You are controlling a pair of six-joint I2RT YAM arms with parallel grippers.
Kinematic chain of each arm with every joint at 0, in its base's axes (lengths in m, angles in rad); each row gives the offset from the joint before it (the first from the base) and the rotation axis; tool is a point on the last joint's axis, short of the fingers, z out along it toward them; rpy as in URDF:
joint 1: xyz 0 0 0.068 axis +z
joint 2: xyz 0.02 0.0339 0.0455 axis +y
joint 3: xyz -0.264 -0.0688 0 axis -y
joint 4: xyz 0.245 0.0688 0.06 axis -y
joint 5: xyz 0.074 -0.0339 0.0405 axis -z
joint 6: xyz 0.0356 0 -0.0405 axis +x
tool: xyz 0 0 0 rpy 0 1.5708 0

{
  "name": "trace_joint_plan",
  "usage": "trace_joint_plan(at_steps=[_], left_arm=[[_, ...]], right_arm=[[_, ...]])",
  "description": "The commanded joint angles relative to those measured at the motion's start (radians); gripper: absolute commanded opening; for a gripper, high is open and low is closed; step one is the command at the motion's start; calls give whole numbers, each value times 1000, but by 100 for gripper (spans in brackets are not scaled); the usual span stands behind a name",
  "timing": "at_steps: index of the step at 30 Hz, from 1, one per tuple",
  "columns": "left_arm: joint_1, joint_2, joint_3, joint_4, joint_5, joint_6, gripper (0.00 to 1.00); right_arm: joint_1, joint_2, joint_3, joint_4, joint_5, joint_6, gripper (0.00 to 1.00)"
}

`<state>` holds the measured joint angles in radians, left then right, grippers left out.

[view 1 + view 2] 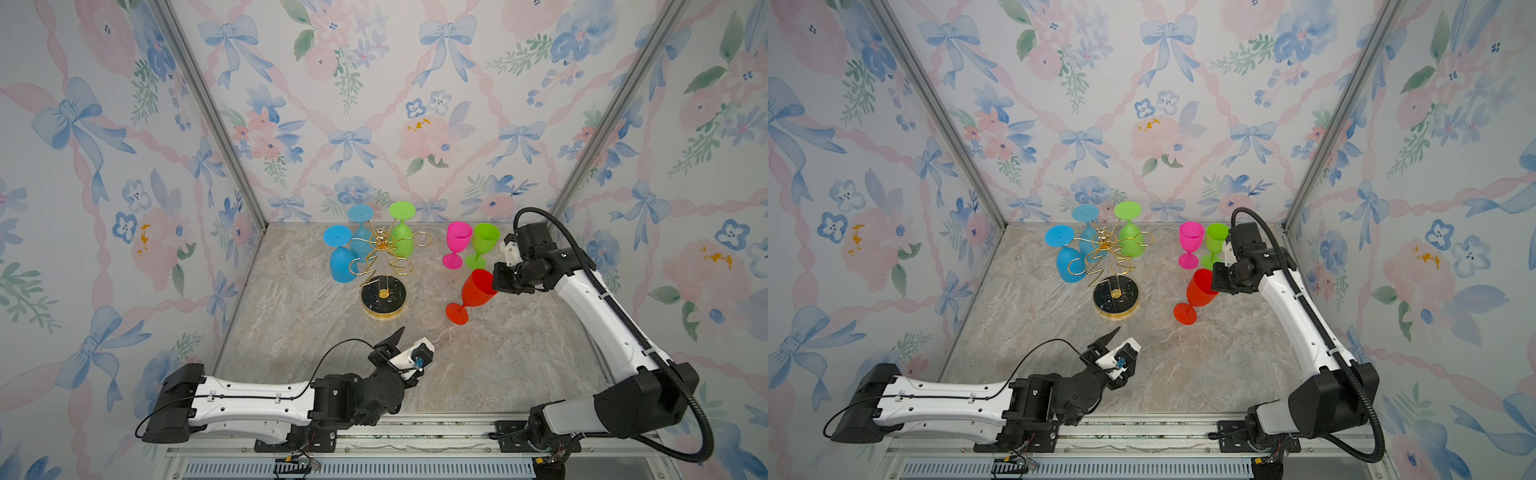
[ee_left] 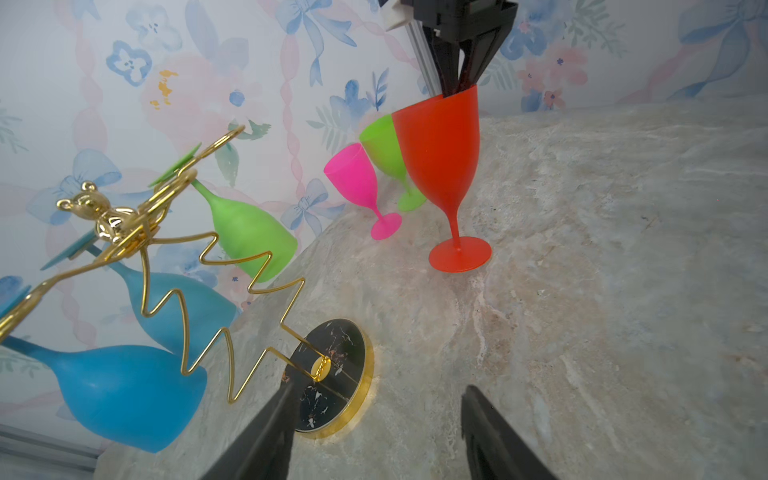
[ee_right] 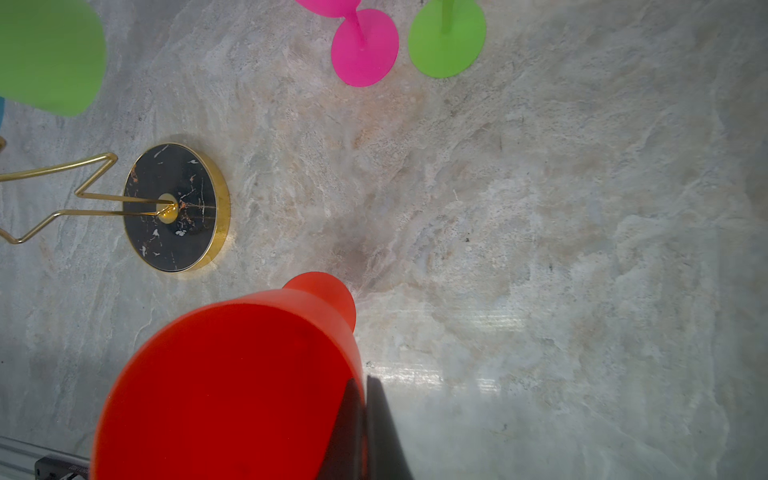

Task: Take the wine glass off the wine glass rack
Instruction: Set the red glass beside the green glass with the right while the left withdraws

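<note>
The marble table (image 1: pixel 519 365) carries the gold wine glass rack (image 1: pixel 381 245) at far centre. To its right is the red wine glass (image 1: pixel 478 289), foot off the table, its rim pinched by the right gripper (image 1: pixel 496 282). The left gripper (image 2: pixel 379 386) hovers on the near side, short of the rack, fingers spread, empty.

Marbled tabletop (image 1: pixel 457 365), wine glass rack (image 1: pixel 383 296) on its base, pink glass (image 1: pixel 457 243), green glass (image 1: pixel 483 243) upright, red glass (image 1: pixel 473 293) held in the air
</note>
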<state>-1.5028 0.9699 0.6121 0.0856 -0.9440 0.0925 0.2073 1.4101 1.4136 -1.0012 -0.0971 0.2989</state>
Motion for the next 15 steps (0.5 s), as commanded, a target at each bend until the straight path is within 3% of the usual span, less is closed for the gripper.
trace_joint_plan(at_steps=[1, 7, 11, 15], left_arm=[[21, -54, -24, -108, 4, -222, 68], [139, -71, 10, -302, 33, -426, 69], [198, -61, 10, -335, 55, -455, 69], [277, -74, -5, -342, 89, -496, 69]], right_arm=[[-27, -40, -23, 30, 67, 19, 0], [-70, -47, -23, 31, 224, 56, 0], [-107, -42, -17, 29, 337, 71, 0], [-161, -48, -25, 59, 373, 92, 0]])
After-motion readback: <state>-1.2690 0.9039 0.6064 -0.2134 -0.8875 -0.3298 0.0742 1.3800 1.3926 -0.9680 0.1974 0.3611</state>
